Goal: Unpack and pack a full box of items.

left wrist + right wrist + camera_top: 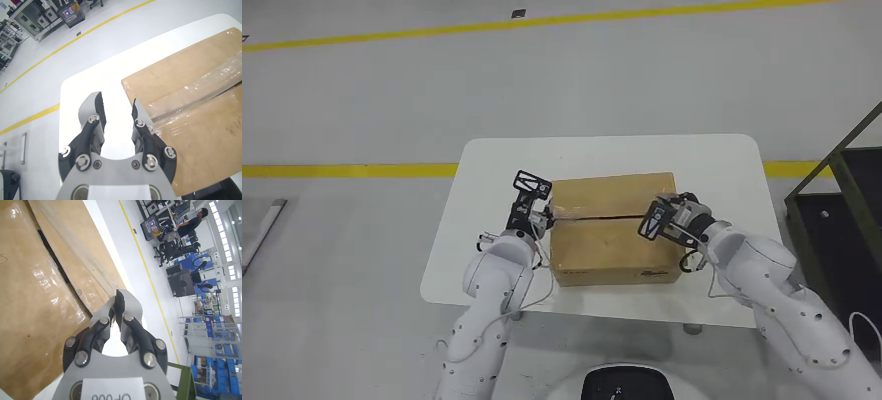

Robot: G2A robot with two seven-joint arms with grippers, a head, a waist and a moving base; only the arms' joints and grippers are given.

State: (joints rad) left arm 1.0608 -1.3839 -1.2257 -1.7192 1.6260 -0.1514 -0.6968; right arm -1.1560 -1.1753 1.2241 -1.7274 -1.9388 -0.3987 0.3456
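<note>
A brown cardboard box (612,240) stands in the middle of the white table (502,160). Its top flaps are closed, with clear tape (191,98) along the seam and a dark gap showing between them. My left gripper (117,102) is open with nothing between its fingers, just off the box's left end near the seam; the top view puts this gripper (533,185) at the same spot. At the right end of the seam, my right gripper (117,296) is shut, its tips pinching the loose end of the tape (110,285); from above it (655,220) sits over the box's right edge.
A dark green metal frame (842,200) stands on the floor close to the table's right side. Bare table (90,91) lies behind and to the left of the box. Yellow floor lines (342,170) run past the table.
</note>
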